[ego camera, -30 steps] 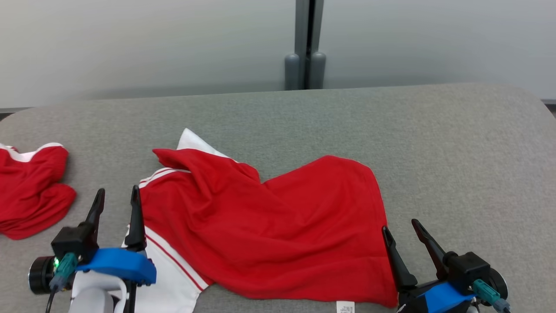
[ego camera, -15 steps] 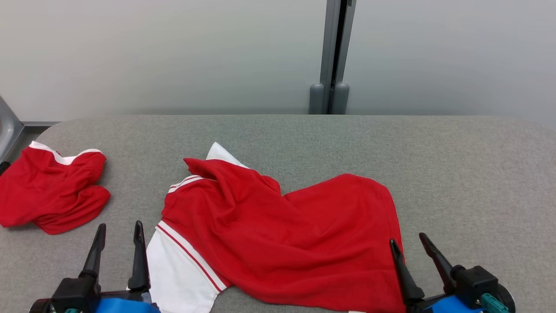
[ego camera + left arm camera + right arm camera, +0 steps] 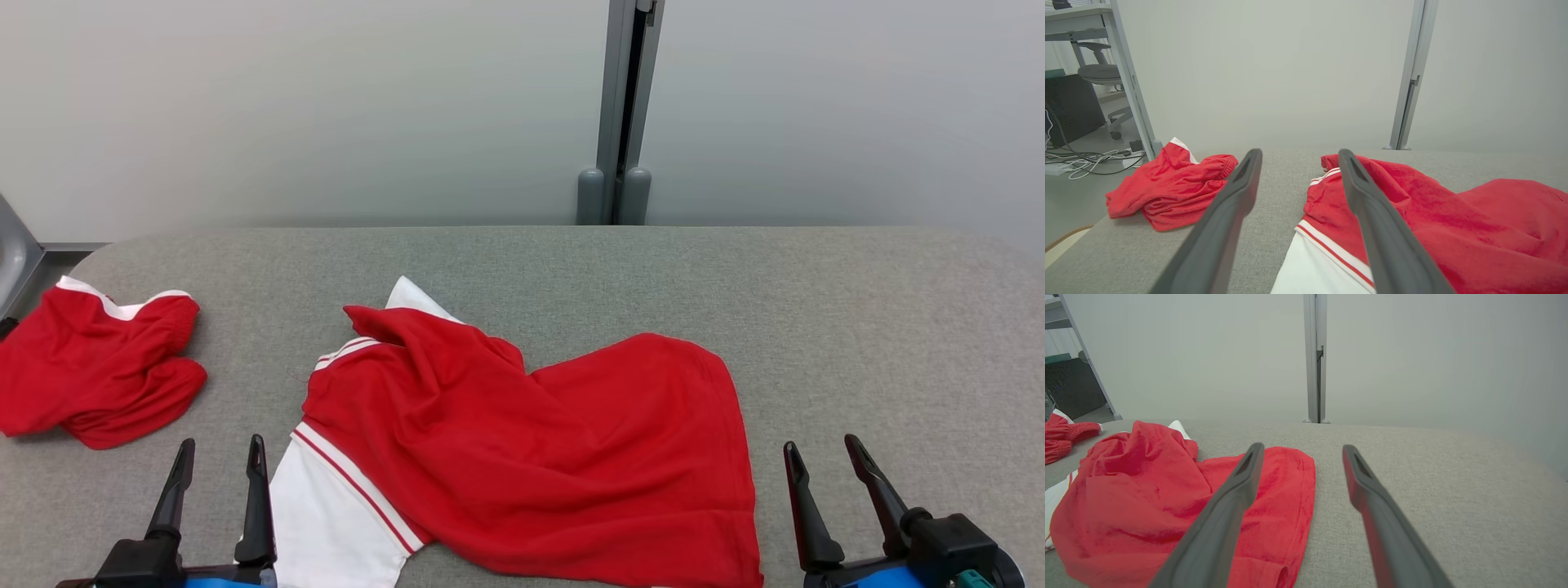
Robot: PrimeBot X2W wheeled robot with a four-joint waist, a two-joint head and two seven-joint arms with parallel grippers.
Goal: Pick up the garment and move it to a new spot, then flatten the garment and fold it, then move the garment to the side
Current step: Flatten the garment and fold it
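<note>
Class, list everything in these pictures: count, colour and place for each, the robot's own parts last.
shirt: one, red with white sleeve, crumpled mid-table.
small garment: one, red with white trim, bunched at table's left end.
table: one, grey, under both garments.
post: one, grey, behind the table.
chair: one, grey, far left, off the table.
left gripper: one, dark, open, beside the white sleeve.
right gripper: one, dark, open, right of the shirt.

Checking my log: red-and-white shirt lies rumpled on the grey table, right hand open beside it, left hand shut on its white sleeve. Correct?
No: the left hand is open, holding nothing beside the white sleeve, as the left wrist view shows. The shirt, table and right hand are as stated.
</note>
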